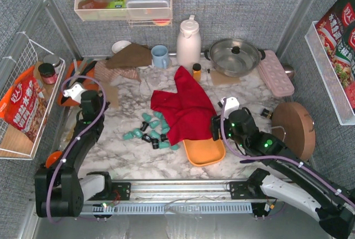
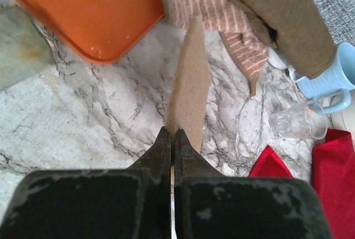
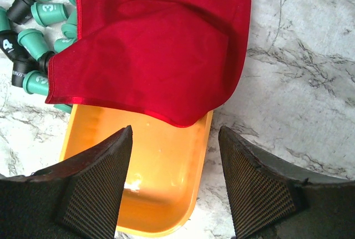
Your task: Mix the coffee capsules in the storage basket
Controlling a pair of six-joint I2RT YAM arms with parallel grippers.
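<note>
The orange storage basket [image 1: 208,154] [image 3: 166,194] lies at the front centre and looks empty where it shows. A red cloth [image 1: 186,106] [image 3: 161,45] drapes over its far end. Teal and black coffee capsules [image 1: 150,131] [image 3: 33,45] lie scattered on the marble left of the basket, some partly under the cloth. My right gripper [image 1: 216,131] [image 3: 175,129] hangs open over the basket, its fingers empty. My left gripper [image 1: 89,97] [image 2: 172,131] is far off at the left, shut on a thin tan cardboard piece [image 2: 191,78] that sticks out edge-on from its tips.
Along the back stand a blue cup [image 1: 160,56], a white kettle [image 1: 188,42], a steel pot [image 1: 234,56] and a pink egg tray [image 1: 275,72]. A round wooden board [image 1: 294,128] sits at the right. Wire racks [image 1: 22,100] line both sides. An orange tray [image 2: 94,11] lies far left.
</note>
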